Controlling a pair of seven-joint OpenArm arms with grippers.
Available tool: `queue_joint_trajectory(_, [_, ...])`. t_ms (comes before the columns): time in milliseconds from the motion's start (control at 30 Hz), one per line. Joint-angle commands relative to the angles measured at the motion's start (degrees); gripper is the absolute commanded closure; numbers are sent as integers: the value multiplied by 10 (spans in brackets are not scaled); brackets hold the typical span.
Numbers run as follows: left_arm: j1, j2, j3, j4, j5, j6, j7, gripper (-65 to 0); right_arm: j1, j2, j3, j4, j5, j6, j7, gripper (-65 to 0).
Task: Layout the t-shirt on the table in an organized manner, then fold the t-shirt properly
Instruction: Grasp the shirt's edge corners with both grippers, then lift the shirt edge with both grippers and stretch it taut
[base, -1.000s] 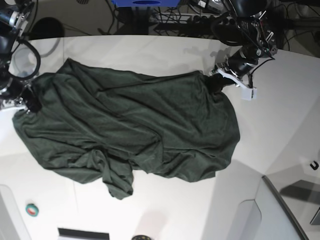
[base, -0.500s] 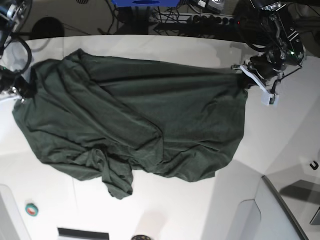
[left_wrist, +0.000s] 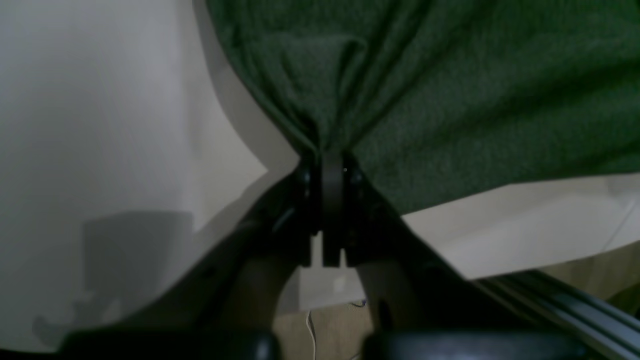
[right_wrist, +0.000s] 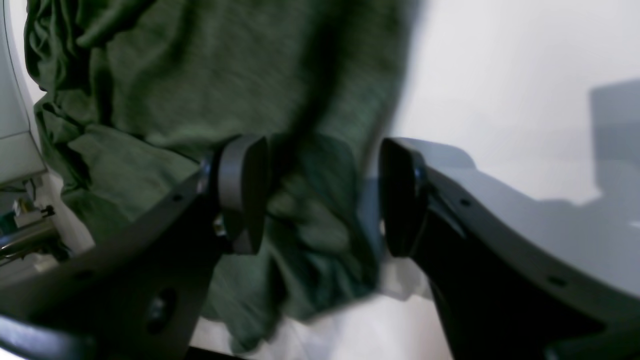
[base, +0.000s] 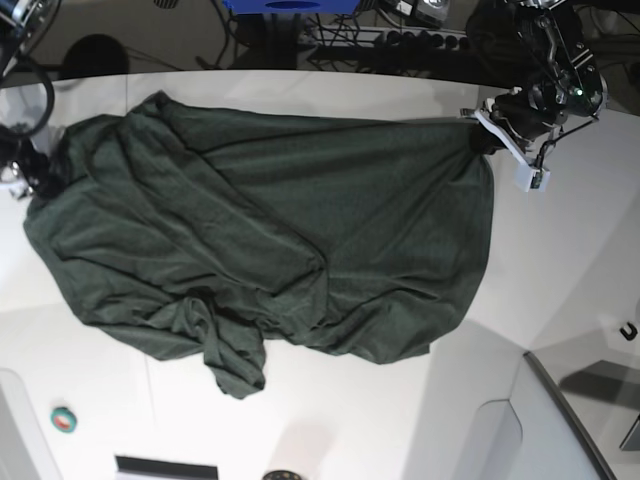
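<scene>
Fingers of the left gripper (left_wrist: 331, 165) are pressed together on a gathered corner of the t-shirt (base: 270, 240); the fabric fans out from the pinch point in tight pleats. Fingers (right_wrist: 240, 192) of the right gripper (right_wrist: 320, 195) stand wide apart, with a bunched fold of the garment lying loose between them; contact with either pad cannot be confirmed.

In the base view, the left gripper (base: 487, 140) holds the shirt's corner at the upper right. The right gripper (base: 40, 180) sits at the shirt's left edge. The garment lies spread across the table (base: 560, 270), wrinkled, with a crumpled fold hanging toward the near edge. A small round green-and-red object (base: 64, 420) rests apart near the lower left.
</scene>
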Motion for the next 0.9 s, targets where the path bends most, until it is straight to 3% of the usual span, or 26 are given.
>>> queue_joint_trajectory(0, [-3,-6,-2,12,-5,-3,-8,0,-17,10,4,2,-24,-6,-17,-335])
queue_joint_trajectory(267, [-3,-9,-2,10,-5,-3,-8,0,-82,-8,5,3,-24,51,-29,-332])
queue_joint_trajectory(367, [-3,-9,-2,11,-5,-3,-8,0,-102,-14,2,24,-24,51,-31,-332])
queue_joint_trajectory(600, [-3,-11,-2,14,-5,-3,-8,0,-143,-78,1,143,-28,45,-66,-330])
queue_joint_trajectory(867, [-3,-11,-2,13,-5,-3,-8,0,-105,-84,4,113,-58,50,-67,-335])
